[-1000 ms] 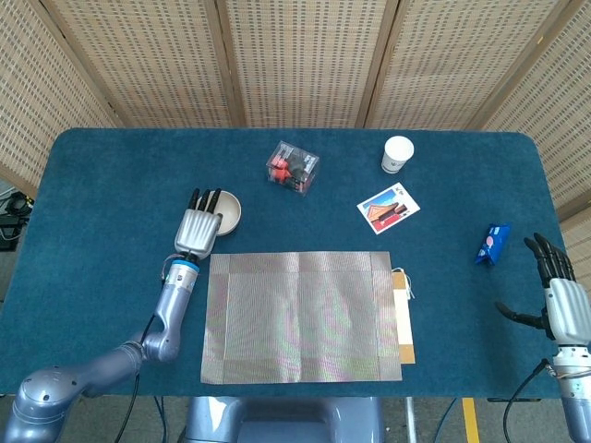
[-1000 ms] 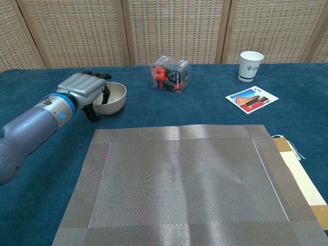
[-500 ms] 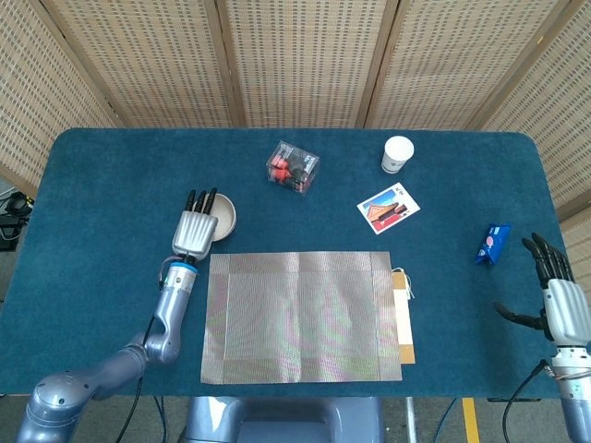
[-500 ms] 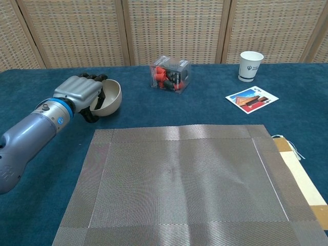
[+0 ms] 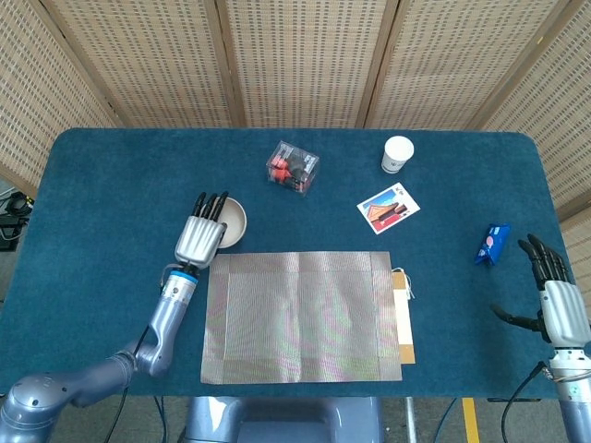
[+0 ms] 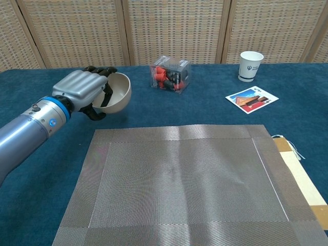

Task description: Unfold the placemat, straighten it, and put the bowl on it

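While my left hand (image 6: 84, 89) grips the tilted cream round bowl (image 6: 116, 93) beside the flat grey woven placemat (image 6: 182, 184), my right hand (image 5: 556, 293) hangs spread, holding nothing.

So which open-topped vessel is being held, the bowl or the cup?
The cream round bowl, tilted in the left robot hand; the white paper cup stands untouched at the far right.

A staged robot test area, more lab than home.

Woven cane screens (image 5: 305, 55) wall off a bench (image 5: 111, 185) covered in blue carpet-like cloth, where unrelated props lie well apart: a paper cup (image 5: 398, 153), a picture card (image 5: 388, 209), a clear box of red bits (image 5: 293, 167).
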